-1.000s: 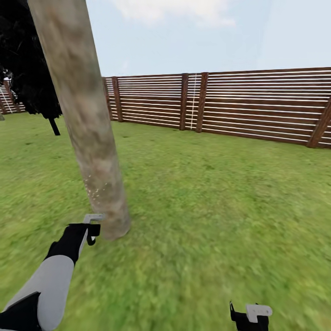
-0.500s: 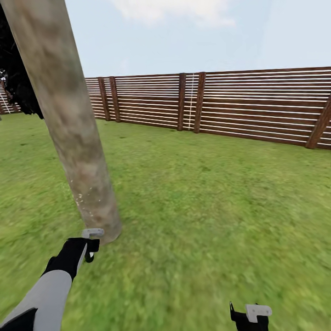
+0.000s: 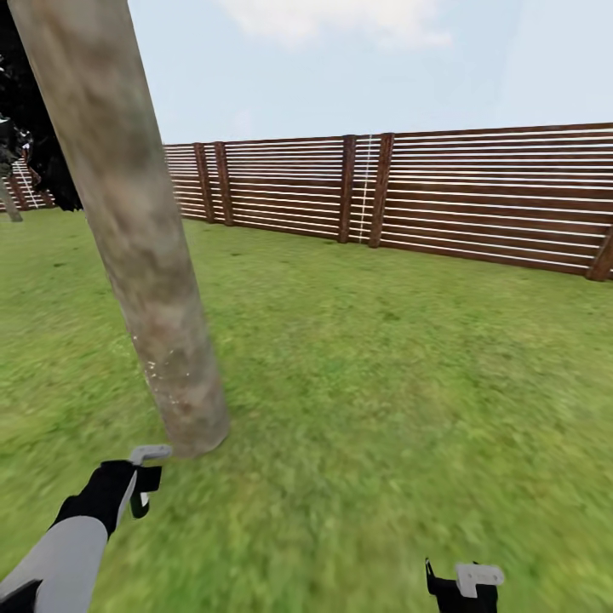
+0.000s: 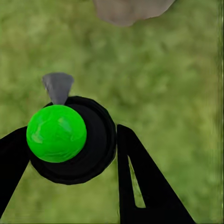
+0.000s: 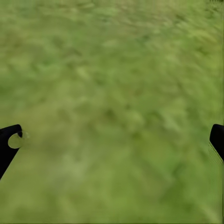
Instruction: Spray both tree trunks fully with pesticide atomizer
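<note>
The pesticide atomizer (image 4: 70, 140) is a black bottle with a bright green round top and a grey nozzle (image 3: 151, 453). My left gripper (image 4: 70, 156) is shut on it, one black finger on each side. In the head view the left gripper (image 3: 128, 487) hangs low over the grass, just short of the foot of a thick, leaning grey-brown tree trunk (image 3: 140, 247). The nozzle points toward the trunk base (image 4: 130, 9). Pale specks dot the lower trunk. My right gripper (image 3: 464, 587) is open over bare grass, fingertips wide apart (image 5: 112, 140).
The green lawn (image 3: 383, 366) runs back to a brown slatted fence (image 3: 477, 196). A near-black tree (image 3: 34, 128) stands at the far left, with a thin pale stem (image 3: 8, 203) beside it.
My left arm has drawn back and lower, so the atomizer's nozzle sits a little farther from the trunk's foot. The view has also turned slightly. The right gripper is unchanged.
</note>
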Tool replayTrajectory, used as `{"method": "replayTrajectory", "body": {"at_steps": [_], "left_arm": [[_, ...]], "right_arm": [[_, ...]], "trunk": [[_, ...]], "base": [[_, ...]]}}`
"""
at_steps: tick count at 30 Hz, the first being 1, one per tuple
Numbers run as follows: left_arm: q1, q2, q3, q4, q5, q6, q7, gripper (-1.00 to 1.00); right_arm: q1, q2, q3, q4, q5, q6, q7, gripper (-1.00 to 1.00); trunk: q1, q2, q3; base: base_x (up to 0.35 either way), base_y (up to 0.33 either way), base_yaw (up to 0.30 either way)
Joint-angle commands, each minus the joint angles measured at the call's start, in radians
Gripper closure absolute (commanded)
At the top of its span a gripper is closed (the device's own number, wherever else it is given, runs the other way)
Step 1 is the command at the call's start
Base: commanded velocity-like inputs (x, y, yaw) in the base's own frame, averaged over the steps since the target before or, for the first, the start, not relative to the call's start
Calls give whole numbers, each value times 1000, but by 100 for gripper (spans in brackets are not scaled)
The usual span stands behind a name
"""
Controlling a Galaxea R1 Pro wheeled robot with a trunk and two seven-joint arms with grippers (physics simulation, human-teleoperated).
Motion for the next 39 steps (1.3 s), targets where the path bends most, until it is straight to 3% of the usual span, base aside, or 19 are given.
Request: {"method": "replayTrajectory", "body": {"at_steps": [1, 3, 4, 6, 18, 28, 39], "left_arm": [[0, -3, 0, 1, 0, -1, 0, 100], [7, -17, 2, 13, -5, -56, 0, 100], [14, -13, 5, 27, -5, -110, 2, 100], [23, -9, 6, 37, -4, -143, 25, 100], [31, -20, 31, 47, 3, -161, 52, 100], [31, -28, 32, 50, 5, -193, 52, 100], [32, -31, 33, 48, 14, -245, 52, 100]], "right_arm": [[0, 0, 0, 0, 0, 0, 0, -100], [0, 0, 0, 0, 0, 0, 0, -100], [0, 0, 0, -1, 0, 0, 0, -100], [0, 0, 0, -1, 0, 0, 0, -100], [0, 0, 0, -1, -1, 0, -3, -100], [0, 0, 0, -1, -1, 0, -3, -100], [0, -2, 0, -1, -1, 0, -3, -100]], "trunk": [[0, 0, 0], [0, 0, 0], [0, 0, 0], [0, 0, 0], [0, 0, 0], [0, 0, 0], [0, 0, 0]], "base": [[234, -173, 2], [226, -191, 0], [200, -207, 0], [191, -212, 0], [70, -264, 162], [181, -226, 201], [-24, -262, 171]]}}
